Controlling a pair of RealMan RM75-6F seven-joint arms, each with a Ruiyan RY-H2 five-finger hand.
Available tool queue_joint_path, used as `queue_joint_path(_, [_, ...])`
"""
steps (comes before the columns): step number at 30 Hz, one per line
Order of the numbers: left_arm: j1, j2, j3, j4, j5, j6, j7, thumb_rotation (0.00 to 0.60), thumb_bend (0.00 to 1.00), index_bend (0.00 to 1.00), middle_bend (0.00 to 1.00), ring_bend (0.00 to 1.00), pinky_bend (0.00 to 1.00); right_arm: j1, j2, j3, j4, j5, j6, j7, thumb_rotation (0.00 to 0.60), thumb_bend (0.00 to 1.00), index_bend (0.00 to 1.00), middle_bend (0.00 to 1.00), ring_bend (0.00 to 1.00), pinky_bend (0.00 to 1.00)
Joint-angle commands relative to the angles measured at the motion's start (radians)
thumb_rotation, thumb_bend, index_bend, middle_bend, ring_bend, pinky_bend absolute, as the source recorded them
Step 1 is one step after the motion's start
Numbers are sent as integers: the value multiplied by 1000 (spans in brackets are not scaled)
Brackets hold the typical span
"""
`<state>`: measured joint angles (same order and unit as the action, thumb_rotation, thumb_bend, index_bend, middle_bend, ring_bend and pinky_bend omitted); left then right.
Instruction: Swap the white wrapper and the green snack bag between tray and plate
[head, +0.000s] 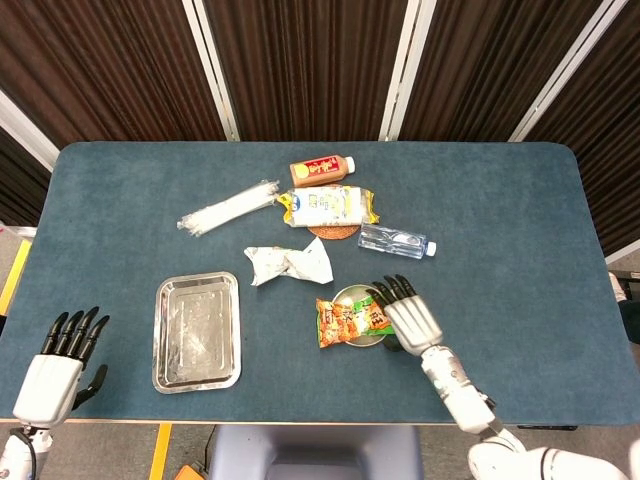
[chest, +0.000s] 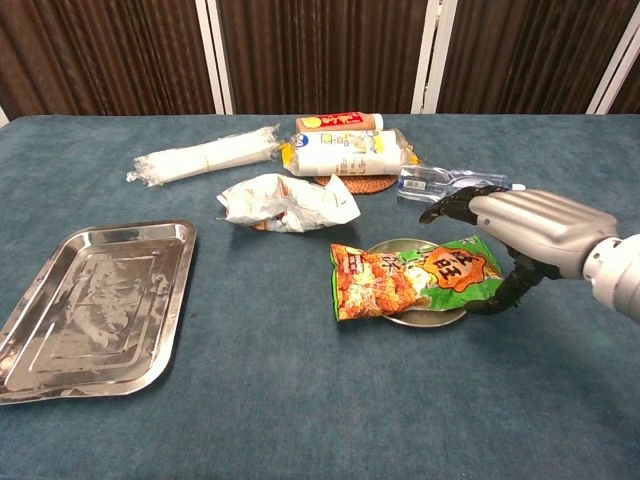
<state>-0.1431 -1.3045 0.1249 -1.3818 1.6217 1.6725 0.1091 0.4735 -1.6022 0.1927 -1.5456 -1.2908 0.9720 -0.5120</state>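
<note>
The left hand (head: 58, 365) hangs off the near left corner of the table (head: 520, 240), with its fingers apart and nothing in them; the chest view does not show it. Just to the right of this hand lies the metal tray (head: 198, 330), which holds nothing. Further right and farther from the robot, the white wrapper (head: 289, 265) lies crumpled on the table cloth, well apart from both hands, between the tray and the plate (chest: 392, 247). Behind the wrapper there are a bundle of clear straws (head: 228, 207), a white and yellow bag (head: 327, 206) and a brown bottle (head: 322, 169). A water bottle (head: 396, 241) lies on its side just beyond the right hand. The green snack bag (chest: 420, 277) rests on the plate and covers most of it. The right hand (chest: 520, 225) is over the right end of this bag, fingers spread and slightly bent, thumb low beside the edge of the bag. I cannot tell if it touches the bag; it does not grasp it.
</note>
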Motion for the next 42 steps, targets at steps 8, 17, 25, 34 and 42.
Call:
queue_joint_path(8, [7,8,-26,-1,-4,-31,-13,600,414,0,0,0,27,72,-85,24,99,111,-36,-39,600,296,371,280,102,232])
queue_joint_path(17, [15,13,-46,-2,-7,-51,-21,600,413,0,0,0,27,105,-121,18,140,115,-8,-16,600,366,735,596,530,654])
queue_joint_path(25, [21,17,-59,-5,-1,-62,-25,600,413,0,0,0,27,84,-54,-29,-5,-33,98,53,600,381,812,662,613,743])
queue_joint_path(34, [30,26,-70,-11,14,-57,-36,600,412,0,0,0,26,135,-109,-76,-119,-67,55,-54,600,377,780,665,614,743])
queue_joint_path(42, [40,39,-76,-13,24,-49,-60,600,413,0,0,0,27,188,-232,-51,-35,75,-13,-132,600,343,160,333,296,421])
